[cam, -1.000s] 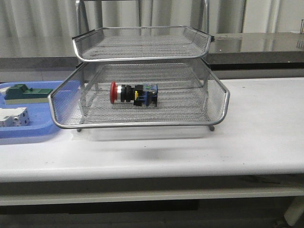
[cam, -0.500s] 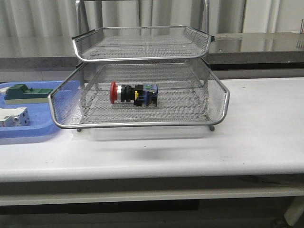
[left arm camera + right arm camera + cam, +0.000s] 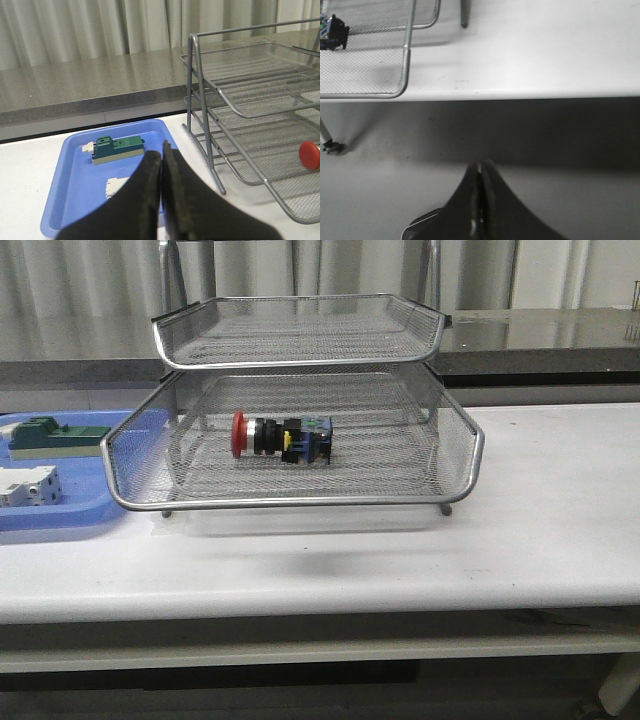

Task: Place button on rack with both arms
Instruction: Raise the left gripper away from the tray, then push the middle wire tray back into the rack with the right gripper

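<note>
— Fingers first: how do they stand?
— Both pairs are pressed together with nothing between them, the left fingers [image 3: 161, 165] above the blue tray [image 3: 75, 200] and the right fingers [image 3: 480, 172] out past the worktop [image 3: 540, 530] edge.
— And the button [image 3: 281, 438]?
— It lies on its side in the bottom basket of the rack [image 3: 300, 502], red head toward the blue tray, clear of both arms.
</note>
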{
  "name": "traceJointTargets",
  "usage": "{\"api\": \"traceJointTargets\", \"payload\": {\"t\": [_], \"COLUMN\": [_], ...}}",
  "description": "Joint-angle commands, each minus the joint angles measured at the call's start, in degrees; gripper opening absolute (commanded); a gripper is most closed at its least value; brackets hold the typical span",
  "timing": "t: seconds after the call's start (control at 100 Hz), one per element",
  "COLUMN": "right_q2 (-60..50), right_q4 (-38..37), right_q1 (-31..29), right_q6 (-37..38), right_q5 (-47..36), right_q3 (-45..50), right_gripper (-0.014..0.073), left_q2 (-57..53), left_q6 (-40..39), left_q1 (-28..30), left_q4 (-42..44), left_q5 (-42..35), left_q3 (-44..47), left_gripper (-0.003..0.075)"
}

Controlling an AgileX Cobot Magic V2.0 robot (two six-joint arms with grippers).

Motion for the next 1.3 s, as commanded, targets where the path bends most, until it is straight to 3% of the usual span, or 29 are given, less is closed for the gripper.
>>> {"api": "traceJointTargets", "payload": {"t": [0.0, 0.15, 0.41, 0.66, 1.08, 1.29], "right_q2": [4.3, 11.1, 21.5, 31.4, 44.6, 48.9], "right_q4": [6.1, 10.5, 10.5, 10.0, 6.2, 3.3], "right_q1": [0.0, 2.4, 13.9, 23.0, 32.0, 33.1], "right_q6": [-5.1, -10.1, -10.1, -10.1, -10.1, -10.1], "right_q5": [-4.7, -7.5, -15.0, -17.0, -18.1, -19.0], "right_q3": [-2.0, -2.0, -2.5, -7.7, -16.2, -19.0], "right_gripper": [-0.0066, -0.0066, -0.0066, -0.0066, -0.0066, -0.0066], "left_q2": [0.4, 0.4, 0.4, 0.4, 0.4, 0.4], "left_q6": [-0.6, -0.6, -0.6, -0.6, -0.6, -0.6], "left_q1": [0.2, 0.2, 0.2, 0.2, 0.2, 0.2], "left_q4": [-0.5, -0.5, -0.5, -0.5, -0.5, -0.5], "left_q5": [-5.1, -5.1, -5.1, -5.1, -5.1, -5.1], "left_q3": [-1.6, -1.6, -1.6, -1.6, -1.6, -1.6], "left_gripper": [0.0004, 0.0004, 0.0004, 0.0004, 0.0004, 0.0004]}}
